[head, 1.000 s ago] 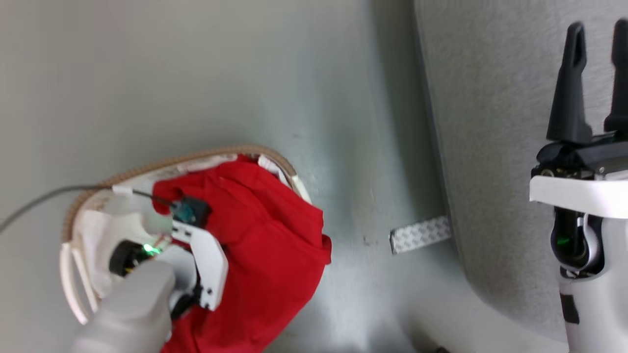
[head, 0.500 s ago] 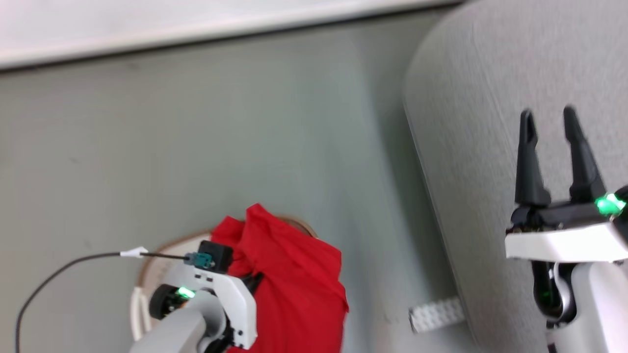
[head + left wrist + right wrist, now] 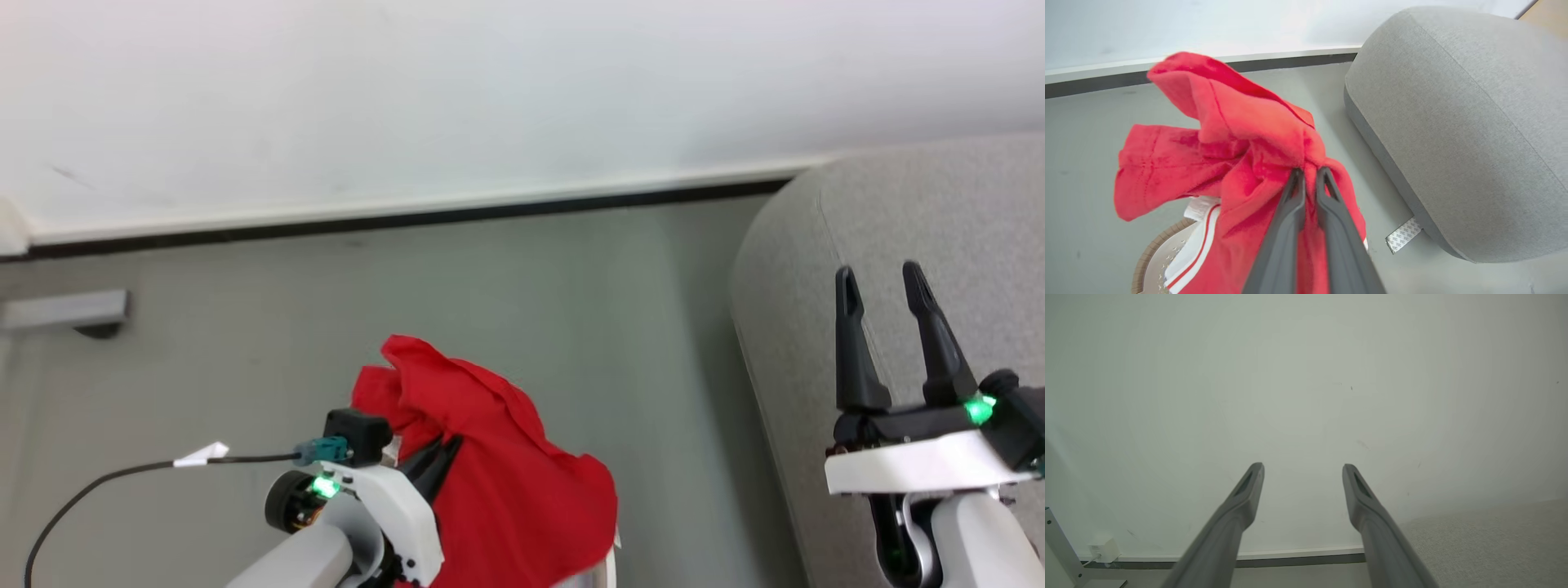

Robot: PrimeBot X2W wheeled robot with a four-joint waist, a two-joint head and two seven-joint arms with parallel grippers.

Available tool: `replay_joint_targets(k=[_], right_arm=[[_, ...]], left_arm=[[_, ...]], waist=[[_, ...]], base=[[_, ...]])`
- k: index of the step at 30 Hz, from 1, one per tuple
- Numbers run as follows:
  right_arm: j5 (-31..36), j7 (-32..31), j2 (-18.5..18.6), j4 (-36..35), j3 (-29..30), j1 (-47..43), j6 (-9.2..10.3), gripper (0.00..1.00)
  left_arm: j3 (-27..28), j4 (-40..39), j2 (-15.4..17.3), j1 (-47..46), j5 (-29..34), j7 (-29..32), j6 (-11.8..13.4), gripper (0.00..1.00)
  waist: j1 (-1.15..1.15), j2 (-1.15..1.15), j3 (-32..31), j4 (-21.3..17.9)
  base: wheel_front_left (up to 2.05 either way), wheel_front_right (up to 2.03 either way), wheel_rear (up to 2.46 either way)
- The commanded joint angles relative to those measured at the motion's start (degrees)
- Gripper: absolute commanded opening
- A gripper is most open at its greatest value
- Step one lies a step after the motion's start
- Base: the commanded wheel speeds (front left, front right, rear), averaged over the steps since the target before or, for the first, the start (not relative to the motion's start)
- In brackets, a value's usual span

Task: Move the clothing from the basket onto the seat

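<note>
Left hand (image 3: 1309, 172): pinched almost closed on a bunch of the clothing (image 3: 1241, 139) — red fabric wraps around both fingers.
Clothing: hangs from that hand, left of the seat (image 3: 1453, 122) and apart from it; its white striped part dangles over the basket (image 3: 1145, 261).
Basket: on the floor (image 3: 1094, 134), left of the seat.
Right hand (image 3: 878, 282): fingers spread wide, holding nothing — over the seat's left part.

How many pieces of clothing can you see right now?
1. The clothing hangs bunched from the shut left gripper, over the basket and short of the seat. Others may be hidden in the basket beneath it.
</note>
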State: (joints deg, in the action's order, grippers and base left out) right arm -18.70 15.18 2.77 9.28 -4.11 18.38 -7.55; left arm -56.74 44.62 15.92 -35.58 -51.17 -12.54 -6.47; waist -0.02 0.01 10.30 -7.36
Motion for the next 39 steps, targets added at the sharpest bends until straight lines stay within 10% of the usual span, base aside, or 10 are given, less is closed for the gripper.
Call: replay_joint_targets(k=[1,20,39], right_arm=[[0.51,-0.04,0.21,0.24,0.37,-1.47,0.12,1.0],[-0.86,-0.05,0.2,1.25,-2.82,-7.09,0.12,1.0],[-2.92,-0.05,0.17,-0.18,-11.9,-5.72,0.12,1.0]], left_arm=[[0.63,-1.59,0.9,0.67,0.15,-0.95,0.7,0.0],[8.33,-36.16,13.45,-2.11,3.43,0.3,13.53,0.0],[9.14,-44.36,16.39,-4.48,5.57,2.52,16.46,0.0]], waist=[[0.02,-0.01,-2.54,1.38],[0.02,-0.01,-7.76,3.72],[0.02,-0.01,-6.89,3.78]], base=[[0.0,0.0,0.0],[0.0,0.0,0.0],[0.0,0.0,0.0]])
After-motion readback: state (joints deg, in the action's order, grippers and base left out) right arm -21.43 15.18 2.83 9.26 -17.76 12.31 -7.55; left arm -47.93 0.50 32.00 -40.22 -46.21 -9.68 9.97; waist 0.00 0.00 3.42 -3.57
